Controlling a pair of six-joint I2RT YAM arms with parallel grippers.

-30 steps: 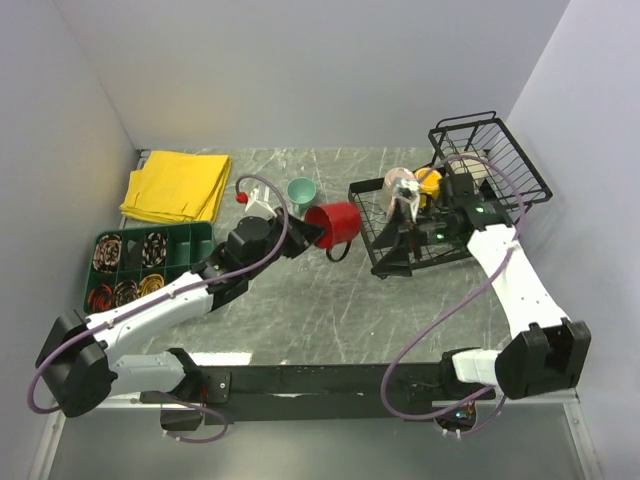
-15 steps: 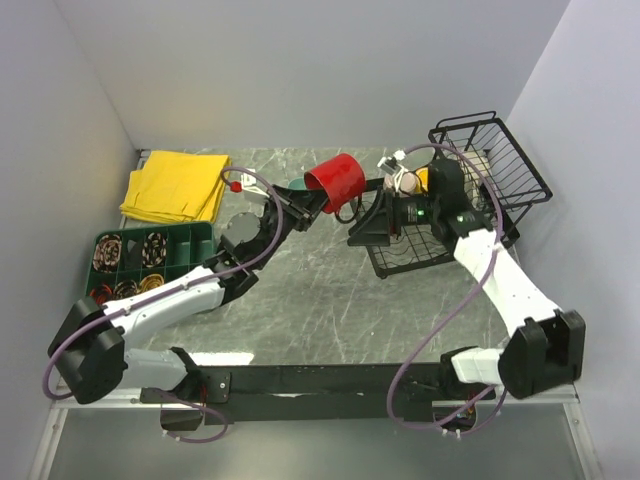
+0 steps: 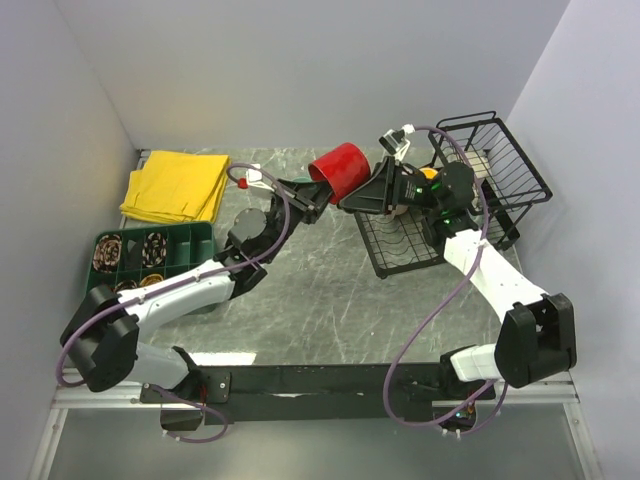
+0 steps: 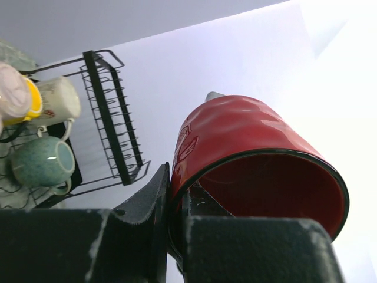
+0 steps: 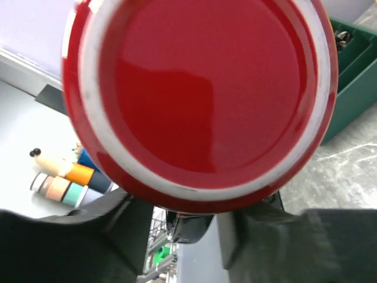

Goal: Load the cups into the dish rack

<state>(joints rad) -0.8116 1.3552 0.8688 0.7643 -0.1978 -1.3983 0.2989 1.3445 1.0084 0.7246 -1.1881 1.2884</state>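
Note:
The shiny red cup hangs in the air left of the dish rack, tipped on its side. My left gripper is shut on its rim, one finger inside and one outside. My right gripper faces the red cup's base. Its fingers stand open on either side of the cup's dark handle, with a narrow gap still showing. In the rack sit a yellow cup, a pale pink cup, a cream-handled cup and a grey-green cup.
A folded yellow cloth lies at the back left. A green compartment tray with small parts sits by the left arm. The rack's taller wire basket stands at the back right against the wall.
The left gripper has lifted the red cup off the table and carried it right toward the rack. The right gripper left the rack, swung left to the cup and narrowed its fingers.

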